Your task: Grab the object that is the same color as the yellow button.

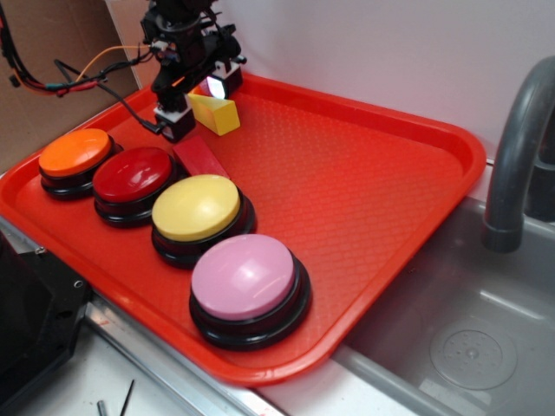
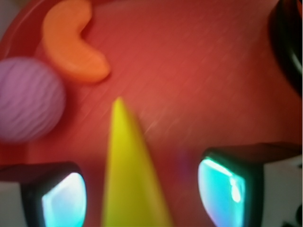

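Exterior view placed the gripper (image 1: pixel 201 97) low at the far left of the red tray (image 1: pixel 381 173), straddling the yellow wedge (image 1: pixel 217 113). Wrist view confirmed the alignment: the wedge (image 2: pixel 130 175) lay between the two pads (image 2: pixel 64 198), with a gap visible on each side, so the claw was released and not yet bearing on it. This centring suited a squeeze across the wedge's flat faces. The yellow button (image 1: pixel 196 208) sat nearer the camera, well apart. The orange crescent (image 2: pixel 73 42) and pink ball (image 2: pixel 28 99) lay beyond the wedge tip, outside the claw.
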Available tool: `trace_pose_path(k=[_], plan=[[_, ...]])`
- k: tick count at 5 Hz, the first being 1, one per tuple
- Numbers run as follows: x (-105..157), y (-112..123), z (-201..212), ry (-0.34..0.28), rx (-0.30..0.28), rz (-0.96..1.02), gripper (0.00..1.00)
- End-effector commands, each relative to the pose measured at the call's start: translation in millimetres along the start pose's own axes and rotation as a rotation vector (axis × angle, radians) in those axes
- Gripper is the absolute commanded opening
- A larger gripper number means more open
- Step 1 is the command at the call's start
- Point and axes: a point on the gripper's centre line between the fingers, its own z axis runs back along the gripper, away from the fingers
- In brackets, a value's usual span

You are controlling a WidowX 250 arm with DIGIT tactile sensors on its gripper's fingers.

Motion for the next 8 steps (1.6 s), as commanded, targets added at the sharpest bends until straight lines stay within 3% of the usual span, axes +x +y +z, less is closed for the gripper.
trace_pose_path(k=[1, 3, 4, 5, 6, 7, 8], plan=[[6, 9, 11, 0.041, -0.012, -0.005, 0.00], [7, 6, 16, 0.010, -0.037, -0.034, 0.00], [12, 1, 41, 0.060, -0.029, -0.249, 0.00], [12, -5, 67, 0.142, -0.114, -0.466, 0.00], [-4, 2, 107, 0.158, -0.185, -0.619, 0.00], [-17, 12, 136, 0.214, -0.216, -0.754, 0.00], [-31, 40, 189, 0.251, -0.288, -0.949, 0.00]])
